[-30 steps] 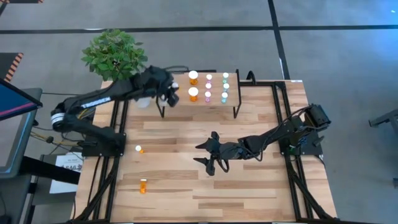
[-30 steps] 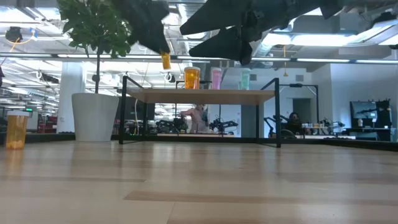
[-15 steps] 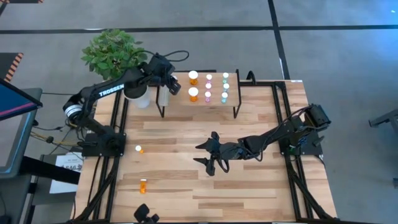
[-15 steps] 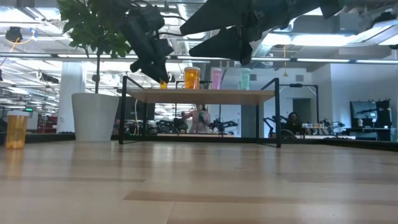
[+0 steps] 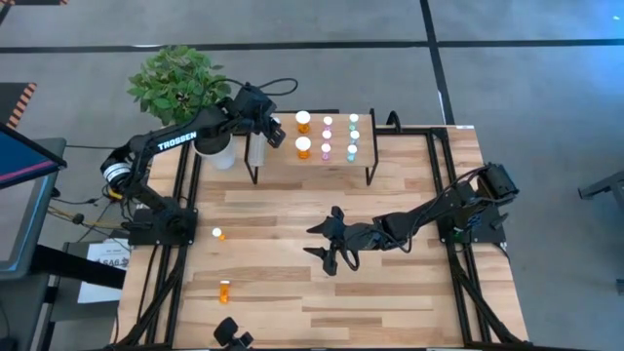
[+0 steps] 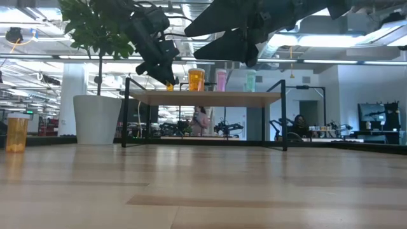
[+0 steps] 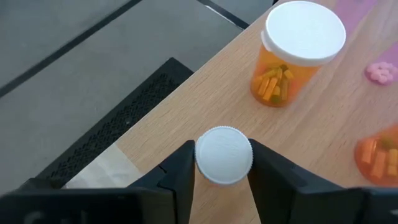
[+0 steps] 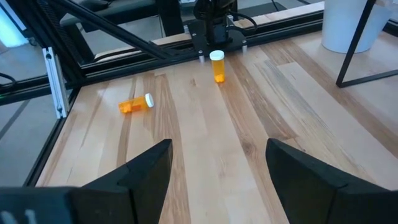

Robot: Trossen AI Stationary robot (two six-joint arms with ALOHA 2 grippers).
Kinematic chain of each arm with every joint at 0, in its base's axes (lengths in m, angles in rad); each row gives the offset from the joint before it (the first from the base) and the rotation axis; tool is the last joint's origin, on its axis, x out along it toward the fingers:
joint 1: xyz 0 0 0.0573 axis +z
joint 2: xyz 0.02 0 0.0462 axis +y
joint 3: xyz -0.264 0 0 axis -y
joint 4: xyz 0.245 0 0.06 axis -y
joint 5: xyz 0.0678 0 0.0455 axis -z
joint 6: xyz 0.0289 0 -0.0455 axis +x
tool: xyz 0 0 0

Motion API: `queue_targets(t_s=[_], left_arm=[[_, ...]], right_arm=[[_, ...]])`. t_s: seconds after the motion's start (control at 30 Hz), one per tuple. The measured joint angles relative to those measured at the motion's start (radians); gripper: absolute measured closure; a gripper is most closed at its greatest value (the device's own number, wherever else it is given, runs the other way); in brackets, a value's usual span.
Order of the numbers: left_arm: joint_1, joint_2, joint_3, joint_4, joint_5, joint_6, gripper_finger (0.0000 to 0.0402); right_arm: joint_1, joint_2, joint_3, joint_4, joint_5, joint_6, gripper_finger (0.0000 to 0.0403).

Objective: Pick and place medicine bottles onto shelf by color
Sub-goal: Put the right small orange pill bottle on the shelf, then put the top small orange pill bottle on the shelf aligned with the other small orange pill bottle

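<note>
My left gripper [image 5: 272,134] is over the left end of the shelf [image 5: 336,166], shut on a small orange medicine bottle [image 6: 169,84] with a white cap. Whether the bottle's base touches the plank, I cannot tell. On the shelf stand two larger orange bottles [image 5: 303,122], then pink ones [image 5: 328,148], then teal ones [image 5: 353,135]. My right gripper [image 5: 327,252] hangs open above the middle of the table, with nothing between its fingers. One orange bottle [image 8: 217,65] stands upright on the table at the left. Another [image 8: 135,103] lies on its side near it. My left gripper pinches the small orange bottle at its top, one finger on either side of the white cap [image 7: 224,149]. The fingers [image 7: 183,171] slant down from the table's left. The bottle hangs upright below them, close over the shelf's left end, beside a larger orange bottle [image 7: 292,56].
A potted plant [image 5: 180,83] in a white pot [image 6: 96,119] stands at the table's far left corner, next to the shelf. The black frame rails [image 5: 185,185] run along both table sides. Bare wood lies between the shelf and my right gripper.
My left gripper has swung toward the table's far edge and come down with the small orange bottle, from above the shelf's left end to close over its plank. It has kept still for the last half second. The bottle stays upright in the hold.
</note>
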Motion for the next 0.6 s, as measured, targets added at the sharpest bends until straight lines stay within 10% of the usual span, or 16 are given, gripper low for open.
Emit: queue_targets(t_s=[0.6], left_arm=[[0.0, 0.0, -0.001, -0.002, 0.009, 0.0, 0.0191]], right_arm=[[0.0, 0.0, 0.0, -0.003, 0.0, 0.001, 0.0121]])
